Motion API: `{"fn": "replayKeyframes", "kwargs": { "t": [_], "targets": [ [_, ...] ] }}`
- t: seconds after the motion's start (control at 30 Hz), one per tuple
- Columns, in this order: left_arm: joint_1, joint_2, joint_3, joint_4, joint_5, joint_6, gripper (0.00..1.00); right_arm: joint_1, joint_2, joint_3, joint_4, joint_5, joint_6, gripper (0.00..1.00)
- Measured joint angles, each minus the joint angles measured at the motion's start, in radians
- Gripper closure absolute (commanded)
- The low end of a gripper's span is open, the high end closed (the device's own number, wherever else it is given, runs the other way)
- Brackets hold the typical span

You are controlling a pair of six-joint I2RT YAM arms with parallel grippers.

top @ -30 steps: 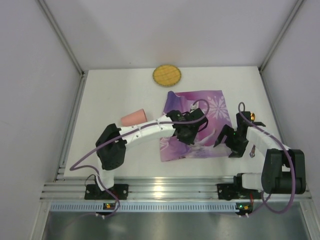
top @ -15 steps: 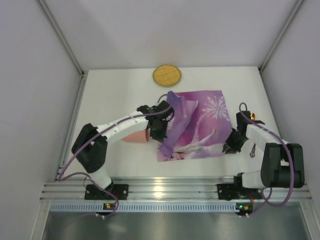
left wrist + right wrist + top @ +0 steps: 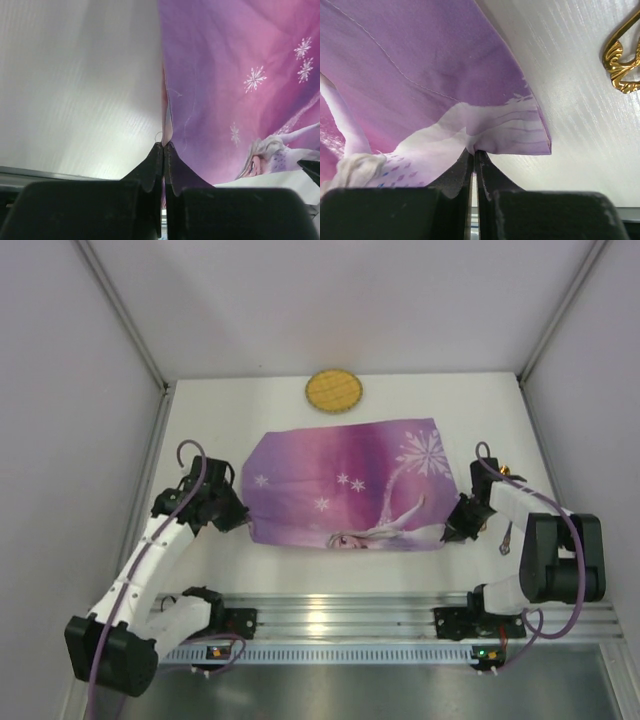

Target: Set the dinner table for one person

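The purple printed placemat (image 3: 345, 485) lies spread across the middle of the white dinner table (image 3: 280, 410). My left gripper (image 3: 243, 521) is at the mat's near left corner. In the left wrist view it (image 3: 163, 145) is shut on the edge of the cloth (image 3: 240, 75). My right gripper (image 3: 450, 531) is at the mat's near right corner. In the right wrist view it (image 3: 472, 151) is shut on a bunched fold of the placemat (image 3: 410, 65), just above the tabletop (image 3: 580, 110).
A round yellow woven plate (image 3: 334, 390) sits at the table's far edge. A gold ornate utensil (image 3: 622, 65) lies right of the mat by the right arm (image 3: 505, 472). Grey walls stand on three sides and a metal rail (image 3: 330, 620) runs along the near edge.
My left arm swept left with the cloth and unfolded the placemat flat. My right gripper came down and shut on its near right corner. The pink cup no longer shows.
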Motion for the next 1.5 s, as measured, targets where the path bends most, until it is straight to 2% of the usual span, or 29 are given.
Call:
{"fn": "replayKeyframes", "kwargs": {
  "t": [0.17, 0.23, 0.3, 0.37, 0.5, 0.53, 0.57, 0.6, 0.63, 0.77, 0.87, 0.9, 0.97, 1.0, 1.07, 1.2, 1.3, 1.5],
  "targets": [
    [0.001, 0.121, -0.115, 0.032, 0.084, -0.006, 1.00, 0.000, -0.002, -0.003, 0.002, 0.000, 0.000, 0.99],
    [0.001, 0.188, -0.141, 0.034, 0.100, 0.002, 1.00, 0.000, -0.002, -0.004, 0.003, -0.001, 0.001, 0.70],
    [0.001, 0.240, -0.146, 0.041, 0.095, 0.015, 1.00, 0.001, -0.007, -0.004, 0.016, -0.032, 0.003, 0.49],
    [0.001, 0.264, -0.146, 0.051, 0.080, 0.030, 1.00, 0.005, -0.023, -0.009, 0.034, -0.046, 0.001, 0.48],
    [0.003, 0.285, -0.121, 0.050, 0.053, 0.066, 1.00, 0.005, -0.068, -0.043, 0.049, -0.045, 0.000, 0.58],
    [0.005, 0.287, -0.102, 0.047, 0.048, 0.080, 0.95, 0.005, -0.088, -0.058, 0.049, -0.040, 0.000, 0.59],
    [0.005, 0.290, -0.077, 0.045, 0.040, 0.094, 0.82, 0.005, -0.104, -0.071, 0.045, -0.038, 0.001, 0.59],
    [0.006, 0.294, -0.051, 0.042, 0.030, 0.109, 0.55, 0.005, -0.127, -0.084, 0.036, -0.037, 0.002, 0.59],
    [0.006, 0.298, -0.026, 0.040, 0.022, 0.130, 0.02, 0.009, -0.157, -0.099, 0.018, -0.035, 0.004, 0.59],
    [0.012, 0.318, 0.118, 0.018, -0.010, 0.175, 0.02, 0.033, -0.296, -0.098, -0.074, -0.037, 0.027, 0.56],
    [0.014, 0.341, 0.247, 0.029, -0.011, 0.199, 0.02, 0.075, -0.375, -0.023, -0.121, -0.040, 0.050, 0.40],
    [0.016, 0.359, 0.289, 0.041, -0.010, 0.205, 0.01, 0.087, -0.389, 0.014, -0.122, -0.037, 0.056, 0.28],
    [0.018, 0.401, 0.340, 0.050, -0.010, 0.206, 0.03, 0.100, -0.390, 0.074, -0.119, -0.026, 0.058, 0.20],
    [0.019, 0.430, 0.354, 0.051, -0.005, 0.201, 0.06, 0.102, -0.383, 0.092, -0.119, -0.018, 0.056, 0.09],
    [0.022, 0.475, 0.351, 0.042, 0.016, 0.185, 0.07, 0.101, -0.362, 0.097, -0.122, 0.014, 0.058, 0.04],
    [0.023, 0.474, 0.220, 0.029, 0.064, 0.138, 0.08, 0.080, -0.319, 0.029, -0.126, 0.064, 0.056, 0.04],
    [0.024, 0.408, 0.094, 0.003, 0.102, 0.106, 0.11, 0.048, -0.254, -0.013, -0.133, 0.094, 0.052, 0.05],
    [0.023, 0.314, -0.058, -0.003, 0.144, 0.067, 0.14, -0.002, -0.148, -0.017, -0.132, 0.171, 0.039, 0.07]
  ]
}}
